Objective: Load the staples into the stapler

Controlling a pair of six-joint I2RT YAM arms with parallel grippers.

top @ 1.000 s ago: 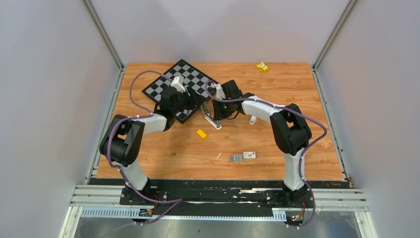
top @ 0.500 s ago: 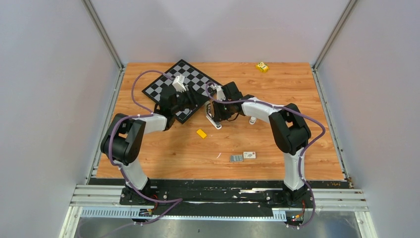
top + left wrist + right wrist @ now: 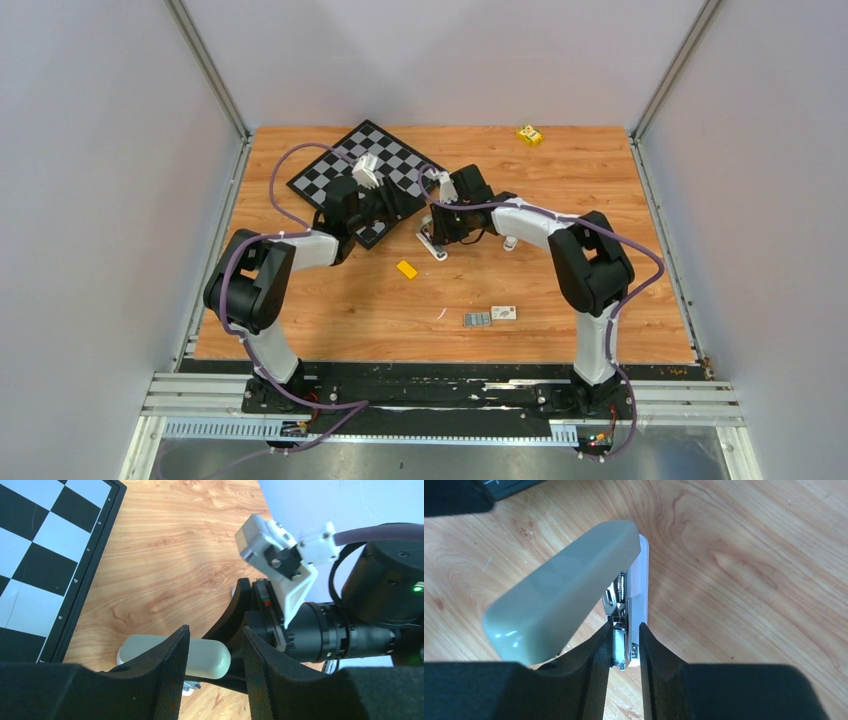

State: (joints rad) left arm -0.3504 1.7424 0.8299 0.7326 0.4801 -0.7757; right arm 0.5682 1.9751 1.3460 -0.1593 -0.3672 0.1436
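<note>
Jaws, right gripper (image 3: 625,628): part open just over the metal tray of the stapler (image 3: 564,595), its grey-olive top raised.
Jaws, left gripper (image 3: 216,636): stood parted and released, the top's rounded end showing beyond their gap.
Table (image 3: 600,180): wood-grained.
Chessboard (image 3: 330,178): sat far left, stapler just beside its near corner.
Staples (image 3: 477,319): lay near the front, just beside white box (image 3: 504,313), well apart from stapler.

There is one stapler (image 3: 431,242), one grey clump of staples (image 3: 477,319) with strips too small to count, and one white box (image 3: 504,313). There is one chessboard (image 3: 325,175). There are two yellow blocks, a near block (image 3: 406,268) and a far block (image 3: 529,134), and two robot arms, a left arm (image 3: 250,280) and a right arm (image 3: 590,265).
</note>
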